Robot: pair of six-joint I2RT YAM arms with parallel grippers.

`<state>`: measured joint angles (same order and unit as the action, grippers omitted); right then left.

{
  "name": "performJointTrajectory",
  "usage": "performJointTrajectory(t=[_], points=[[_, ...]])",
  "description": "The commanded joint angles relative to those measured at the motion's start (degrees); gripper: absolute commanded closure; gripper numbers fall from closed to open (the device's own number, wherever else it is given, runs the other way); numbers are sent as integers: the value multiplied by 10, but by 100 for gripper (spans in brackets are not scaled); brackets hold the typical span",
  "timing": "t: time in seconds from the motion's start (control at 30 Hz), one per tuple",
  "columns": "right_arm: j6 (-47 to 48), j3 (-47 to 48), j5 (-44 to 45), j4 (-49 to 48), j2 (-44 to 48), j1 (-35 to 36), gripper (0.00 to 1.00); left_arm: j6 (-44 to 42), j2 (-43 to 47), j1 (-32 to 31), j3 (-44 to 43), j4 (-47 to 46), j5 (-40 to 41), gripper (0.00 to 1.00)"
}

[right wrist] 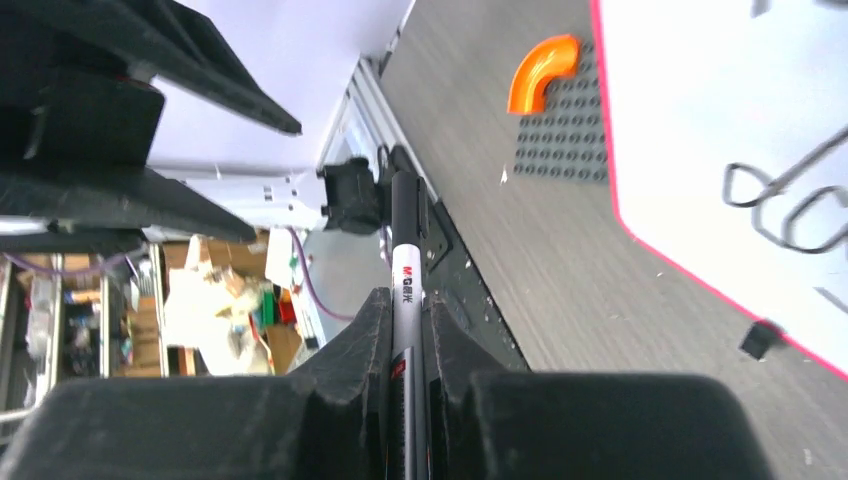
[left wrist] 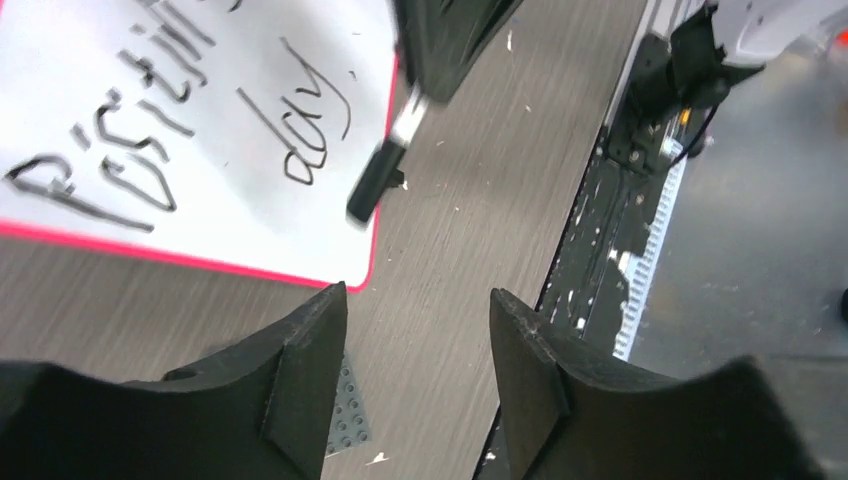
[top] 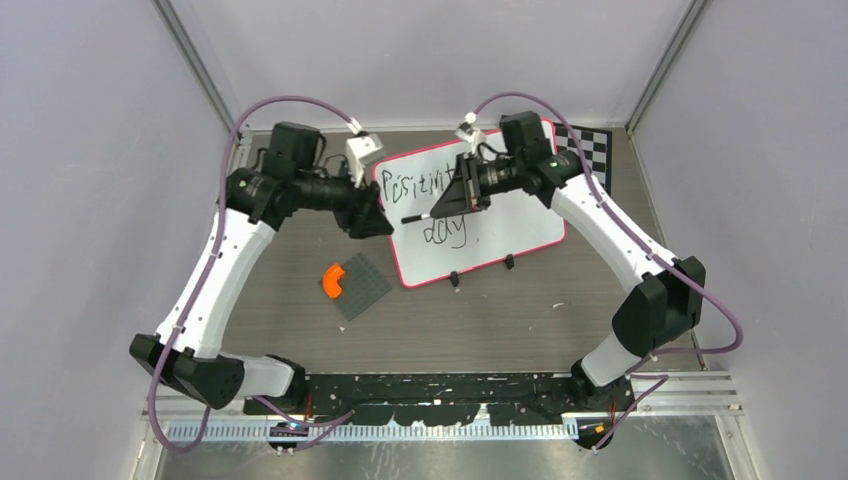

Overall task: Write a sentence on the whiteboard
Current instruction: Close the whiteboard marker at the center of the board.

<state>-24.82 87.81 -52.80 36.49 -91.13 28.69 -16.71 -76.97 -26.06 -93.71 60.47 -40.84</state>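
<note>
While the right end effector point(right wrist: 405, 300) clenches a black marker point(right wrist: 404, 240) over the whiteboard point(top: 520, 225), the left end effector point(left wrist: 418, 297) hangs released beside the whiteboard's left edge. The sentence point(top: 432, 186) crosses the whiteboard, which rests on the table point(top: 520, 310)

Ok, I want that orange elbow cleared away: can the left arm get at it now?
Probably yes. The left tool is open and empty, and the orange elbow lies uncovered on the grey plate, on that arm's side.

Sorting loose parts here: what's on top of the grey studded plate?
An orange curved piece sits at the left corner of the studded plate; elsewhere bare studs show. Studs beneath the piece are hidden.
</note>
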Motion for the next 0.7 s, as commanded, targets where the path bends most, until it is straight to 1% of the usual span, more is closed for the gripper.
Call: performJointTrajectory(t=[0.0,0.1,0.13,0.17,0.2,0.27,0.3,0.33,0.4,0.53,0.67], points=[[-27,29,-50,-61,29,-29,100,110,44,94,69,-110,-161,42],[-36,26,-58,-79,42,-29,100,251,58,138,130,-227,-226,39],[-46,22,-61,-93,47,-29,100,313,64,145,155,-282,-241,39],[-56,17,-64,-105,52,-29,100,392,70,149,182,-341,-254,38],[-73,10,-69,-127,58,-29,100,451,76,149,224,-432,-264,37],[-103,0,-80,-162,65,-29,100,578,82,149,279,-575,-280,35],[-117,-3,-85,-176,67,-29,100,629,81,149,299,-639,-284,35],[-128,-7,-91,-189,69,-28,100,669,79,149,313,-679,-283,35],[-149,-14,-101,-211,72,-27,100,710,78,149,328,-724,-275,35],[-155,-14,-107,-215,71,-16,100,733,82,147,330,-752,-280,35],[-167,-12,-102,-217,64,-5,100,700,93,135,330,-765,-297,37]])
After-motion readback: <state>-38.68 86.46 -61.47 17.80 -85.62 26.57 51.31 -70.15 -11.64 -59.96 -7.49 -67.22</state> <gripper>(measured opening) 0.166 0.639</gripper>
